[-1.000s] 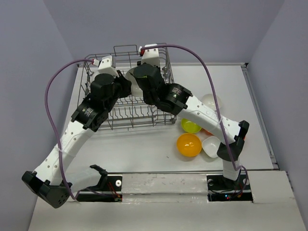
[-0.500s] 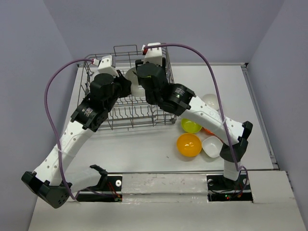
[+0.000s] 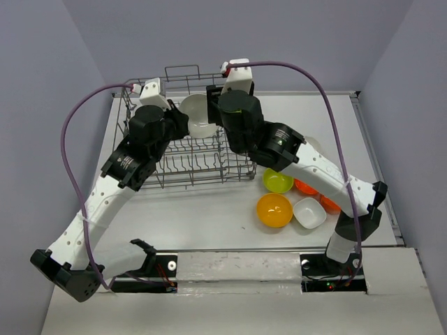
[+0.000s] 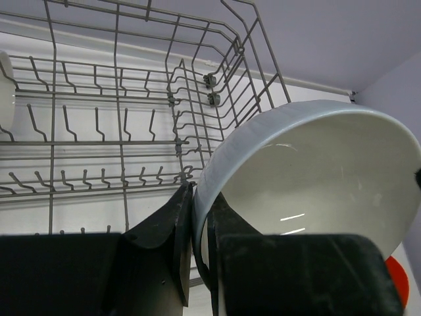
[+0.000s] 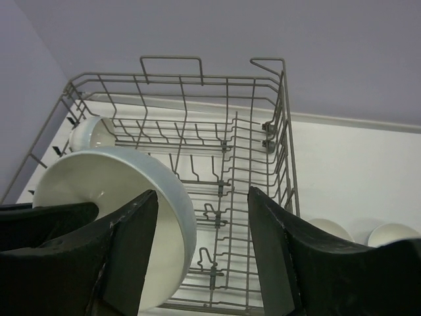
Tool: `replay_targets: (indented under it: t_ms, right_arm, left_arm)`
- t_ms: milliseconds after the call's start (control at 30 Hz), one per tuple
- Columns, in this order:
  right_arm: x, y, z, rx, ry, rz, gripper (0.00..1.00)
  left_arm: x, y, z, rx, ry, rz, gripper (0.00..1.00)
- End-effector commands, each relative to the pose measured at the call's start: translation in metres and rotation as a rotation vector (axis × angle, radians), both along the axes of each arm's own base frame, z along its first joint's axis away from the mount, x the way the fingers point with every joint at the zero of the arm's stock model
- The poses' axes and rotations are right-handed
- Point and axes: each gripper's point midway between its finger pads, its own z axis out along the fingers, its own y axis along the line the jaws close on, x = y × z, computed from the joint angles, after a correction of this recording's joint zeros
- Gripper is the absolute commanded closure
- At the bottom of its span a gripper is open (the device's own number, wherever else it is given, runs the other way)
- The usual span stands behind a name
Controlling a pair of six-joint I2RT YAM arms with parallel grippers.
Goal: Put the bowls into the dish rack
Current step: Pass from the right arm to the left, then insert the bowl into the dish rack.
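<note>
Left tool [image 4: 194, 197] pinched the white bowl [image 4: 316, 171] by its rim, right tool [image 5: 200, 194] gaped empty — the bowl needed lowering edgewise into the dish rack [image 5: 284, 125]

Top view: high at near edge, looking down over whole surface [image 3: 209, 209] and dish rack [image 3: 178, 167]. Left wrist view: very close, along left tool [image 4: 198, 204], across rack. Right wrist view: close above rack, facing far wall [image 5: 296, 39]. All share white bowl [image 4: 316, 178].
</note>
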Motion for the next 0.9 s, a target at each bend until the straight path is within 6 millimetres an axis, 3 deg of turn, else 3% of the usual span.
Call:
replay_targets:
  t_ms: [0, 100, 200, 233, 333, 367, 433, 467, 500, 567, 700, 767, 800, 867]
  right_arm:
    - [-0.019, -0.017, 0.05, 0.162, -0.06, 0.072, 0.37]
    - [-0.027, -0.027, 0.055, 0.174, -0.063, 0.093, 0.36]
    - [-0.038, -0.053, 0.065, 0.201, -0.078, 0.074, 0.36]
    - [-0.04, -0.058, 0.056, 0.187, -0.066, 0.064, 0.36]
    - [-0.05, -0.081, 0.058, 0.203, -0.073, 0.052, 0.36]
    - [-0.051, -0.085, 0.046, 0.173, -0.059, 0.038, 0.36]
    - [-0.055, -0.106, 0.045, 0.163, -0.067, -0.015, 0.36]
    - [-0.055, -0.111, 0.034, 0.131, -0.057, -0.035, 0.36]
    - [-0.056, -0.117, 0.031, 0.121, -0.056, -0.052, 0.36]
    - [-0.059, -0.13, 0.023, 0.104, -0.052, -0.079, 0.35]
    - [-0.066, -0.146, 0.013, 0.106, -0.042, -0.108, 0.35]
    - [-0.067, -0.15, -0.009, 0.075, -0.016, -0.117, 0.35]
    - [-0.069, -0.153, -0.007, 0.083, -0.018, -0.123, 0.35]
    - [-0.07, -0.159, -0.024, 0.052, 0.003, -0.146, 0.35]
  left_arm:
    - [0.004, 0.012, 0.054, -0.067, -0.138, 0.055, 1.0]
    - [0.021, 0.032, 0.054, -0.034, -0.132, 0.127, 1.0]
    - [0.037, 0.055, 0.059, 0.019, -0.121, 0.198, 1.0]
    - [0.042, 0.074, 0.071, 0.038, -0.134, 0.269, 1.0]
    - [0.061, 0.1, 0.072, 0.133, -0.114, 0.383, 1.0]
    - [0.061, 0.116, 0.086, 0.153, -0.128, 0.454, 1.0]
    - [0.073, 0.133, 0.081, 0.241, -0.094, 0.557, 1.0]
    - [0.072, 0.14, 0.093, 0.257, -0.103, 0.593, 1.0]
    - [0.083, 0.143, 0.084, 0.302, -0.071, 0.626, 1.0]
    - [0.083, 0.159, 0.091, 0.372, -0.052, 0.729, 1.0]
    - [0.1, 0.173, 0.082, 0.495, 0.01, 0.85, 1.0]
    - [0.119, 0.175, 0.065, 0.588, 0.066, 0.9, 1.0]
    - [0.123, 0.175, 0.063, 0.607, 0.078, 0.915, 1.0]
    - [0.124, 0.181, 0.065, 0.658, 0.098, 0.977, 1.0]
